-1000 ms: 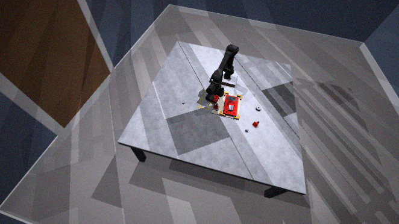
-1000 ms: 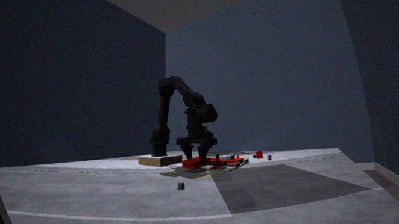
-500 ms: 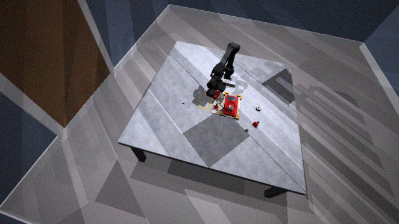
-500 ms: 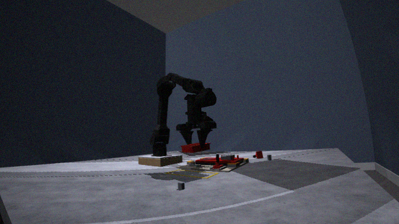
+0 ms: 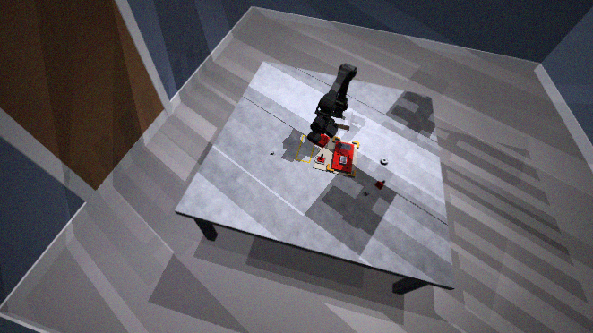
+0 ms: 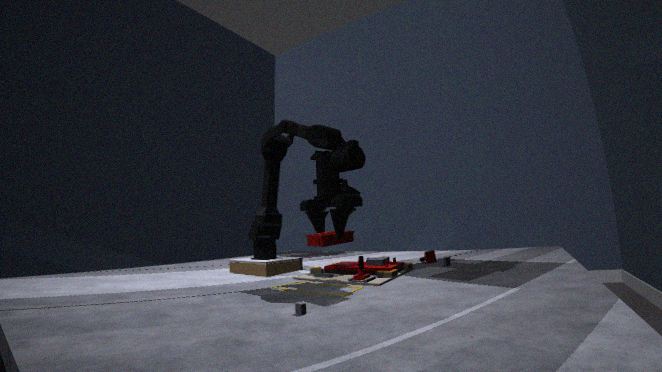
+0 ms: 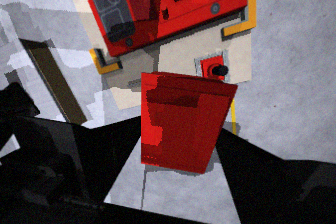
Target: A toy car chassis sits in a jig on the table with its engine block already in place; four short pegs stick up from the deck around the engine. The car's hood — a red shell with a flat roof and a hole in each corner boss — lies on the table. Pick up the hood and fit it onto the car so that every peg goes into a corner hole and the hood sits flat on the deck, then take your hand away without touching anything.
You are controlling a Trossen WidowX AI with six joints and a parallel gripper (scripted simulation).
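My gripper (image 6: 330,230) (image 7: 181,145) is shut on the red hood (image 5: 323,140) (image 6: 330,238) (image 7: 184,122) and holds it in the air, well above the table. The red car chassis (image 5: 344,157) (image 6: 362,266) (image 7: 189,17) sits in its jig with yellow corner brackets (image 7: 237,29), on a beige board (image 5: 322,165) (image 7: 181,60). The grey engine block (image 5: 343,159) (image 6: 377,260) (image 7: 111,17) lies on the deck. The hood hangs beside the chassis, not over it. A yellow outlined rectangle (image 5: 297,154) (image 6: 320,290) marks the table under the gripper.
A red fixture with a black upright post (image 5: 321,158) (image 6: 361,269) (image 7: 216,70) stands on the board beside the chassis. A small red part (image 5: 380,183) (image 6: 429,256), a grey ring (image 5: 383,161) and a small grey block (image 5: 271,153) (image 6: 300,309) lie on the table. The arm's base (image 6: 266,266) stands behind.
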